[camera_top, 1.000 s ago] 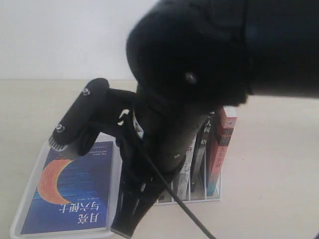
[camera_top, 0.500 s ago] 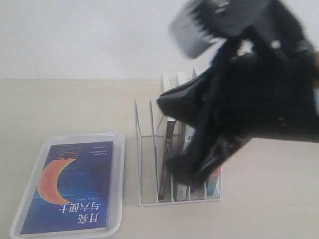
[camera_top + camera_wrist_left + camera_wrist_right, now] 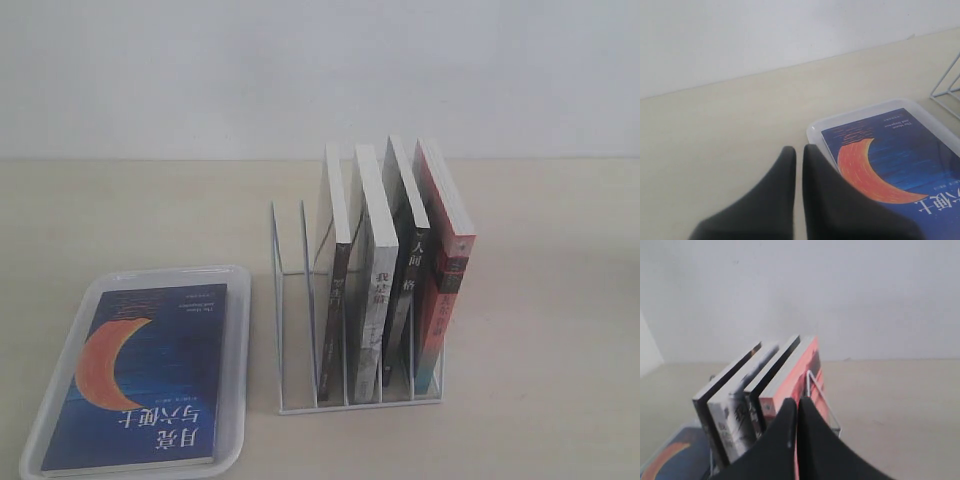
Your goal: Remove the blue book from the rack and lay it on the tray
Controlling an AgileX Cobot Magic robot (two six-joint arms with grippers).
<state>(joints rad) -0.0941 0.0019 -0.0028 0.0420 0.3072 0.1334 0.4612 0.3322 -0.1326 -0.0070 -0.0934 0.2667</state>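
The blue book [image 3: 140,375], dark blue with an orange crescent moon, lies flat inside the white tray [image 3: 240,330] at the left of the exterior view. It also shows in the left wrist view as the blue book [image 3: 890,160] on the tray [image 3: 815,131]. The white wire rack [image 3: 290,300] stands to the right of the tray, its leftmost slot bare. Neither arm appears in the exterior view. My left gripper [image 3: 799,150] is shut and empty, beside the tray's corner. My right gripper [image 3: 797,402] is shut and empty, in front of the rack [image 3: 822,395].
Several books stand upright in the rack's right slots: a black-spined one [image 3: 338,270], a white-spined one [image 3: 372,280], a dark one [image 3: 405,270] and a red-spined one [image 3: 450,270]. Pale tabletop surrounds the tray and rack; a white wall stands behind.
A dark arm that filled the exterior view over the tray and rack has drawn back up and to the right, out of sight. The blue book stays flat on the tray.
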